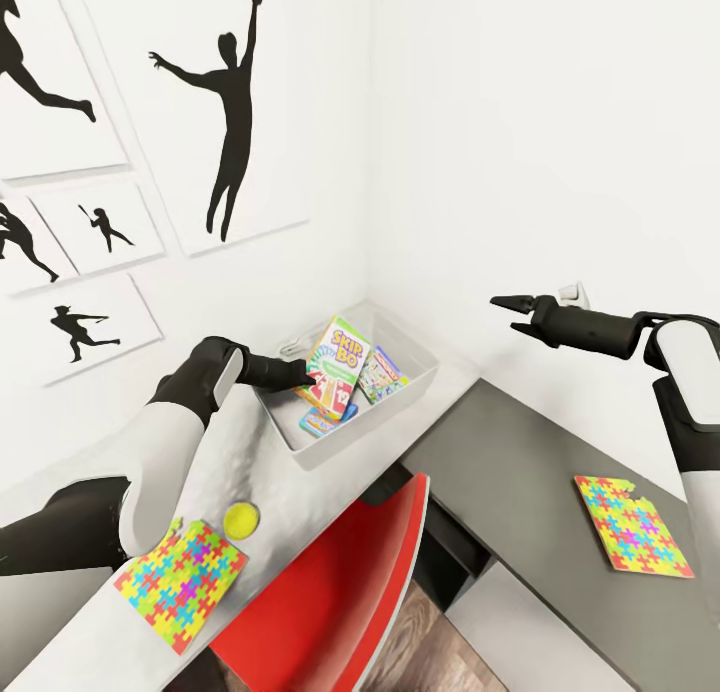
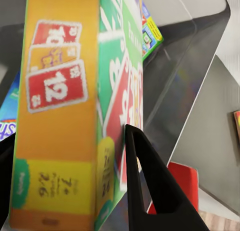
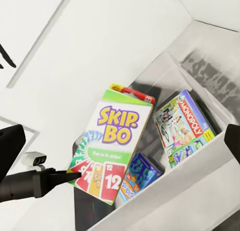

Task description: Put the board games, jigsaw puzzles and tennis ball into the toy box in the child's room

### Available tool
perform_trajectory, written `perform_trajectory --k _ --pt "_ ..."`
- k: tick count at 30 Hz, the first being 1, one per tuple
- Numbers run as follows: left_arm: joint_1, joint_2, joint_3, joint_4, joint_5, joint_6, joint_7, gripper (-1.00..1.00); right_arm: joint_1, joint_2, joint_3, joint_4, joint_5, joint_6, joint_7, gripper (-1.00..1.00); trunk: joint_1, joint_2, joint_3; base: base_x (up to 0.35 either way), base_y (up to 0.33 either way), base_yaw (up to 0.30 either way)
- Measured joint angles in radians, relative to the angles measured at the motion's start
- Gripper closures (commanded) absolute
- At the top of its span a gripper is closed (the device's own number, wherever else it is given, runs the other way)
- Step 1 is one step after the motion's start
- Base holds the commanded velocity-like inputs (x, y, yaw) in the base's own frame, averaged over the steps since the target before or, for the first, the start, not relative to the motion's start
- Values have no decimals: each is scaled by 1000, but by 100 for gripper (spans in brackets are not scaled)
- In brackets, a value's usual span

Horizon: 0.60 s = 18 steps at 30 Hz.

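My left gripper [image 1: 305,377] reaches into the grey toy box [image 1: 400,404] and is shut on a green-topped board game [image 1: 335,364] with orange and red panels, held upright above the box floor; its black fingers [image 2: 145,186] flank that game [image 2: 65,91]. Two more board games lie in the box: a light one [image 1: 381,373] leaning on the far side and a blue one [image 1: 325,422] underneath. The tennis ball [image 1: 241,519] and one jigsaw puzzle [image 1: 180,582] rest on the white table [image 1: 290,482]. My right gripper [image 1: 508,310] hangs open in the air right of the box.
A second jigsaw puzzle [image 1: 630,525] lies on the lower dark grey side cabinet [image 1: 500,462] at the right. A red chair [image 1: 330,592] stands tucked against the table's front. White walls with black athlete pictures [image 1: 230,102] close in behind the box, which sits in the corner.
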Motion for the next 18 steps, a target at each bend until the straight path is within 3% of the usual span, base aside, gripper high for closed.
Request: perform_trajectory --k 9,10,18 --pt "0 0 0 0 0 0 -4 100 4 0 0 1 0 0 0 -100 0 0 0 0 0 0" --pt "0 0 0 0 -1 -1 -4 -100 4 0 0 1 0 0 0 -100 0 0 0 0 0 0" --pt "0 0 0 -1 0 -1 -3 -100 14 0 -1 -1 0 0 0 -100 0 0 0 0 0 0"
